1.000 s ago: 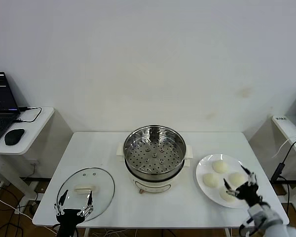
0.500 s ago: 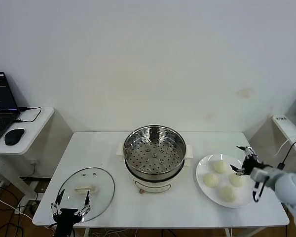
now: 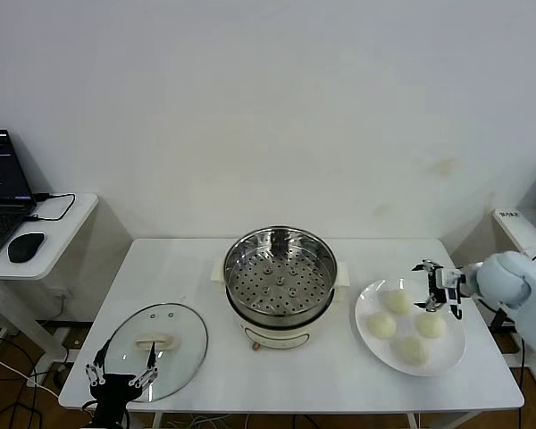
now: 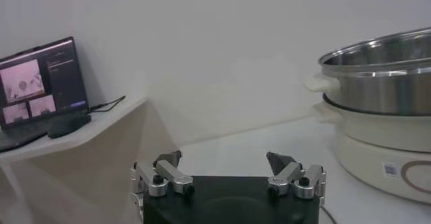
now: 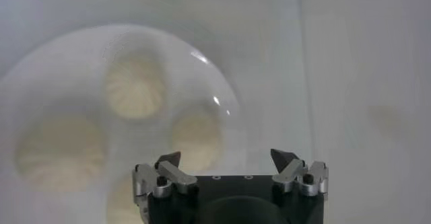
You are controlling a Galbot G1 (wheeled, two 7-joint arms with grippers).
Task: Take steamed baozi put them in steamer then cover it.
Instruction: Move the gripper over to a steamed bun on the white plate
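Note:
Four cream-white baozi lie on a white plate (image 3: pixel 364 308) right of the steamer: one at the far side (image 3: pixel 397 301), one at the left (image 3: pixel 381 325), one at the right (image 3: pixel 431 325). The right wrist view looks down on them (image 5: pixel 135 91). My right gripper (image 3: pixel 433 288) hovers open and empty above the plate's far right part; it also shows in the right wrist view (image 5: pixel 227 157). The steel steamer (image 3: pixel 280 286) stands uncovered and empty at mid-table. The glass cover (image 3: pixel 154 338) lies flat at the front left. My left gripper (image 3: pixel 121 380) is open just in front of it.
A side desk with a laptop (image 4: pixel 44 77) and a mouse (image 3: pixel 26 247) stands to the left of the table. The steamer's side (image 4: pixel 384 70) fills the edge of the left wrist view. Another desk edge with cables (image 3: pixel 518 234) is at the right.
My right gripper has come down and moved from the plate's near edge to its far right side, still empty. My left gripper has moved slightly to the left.

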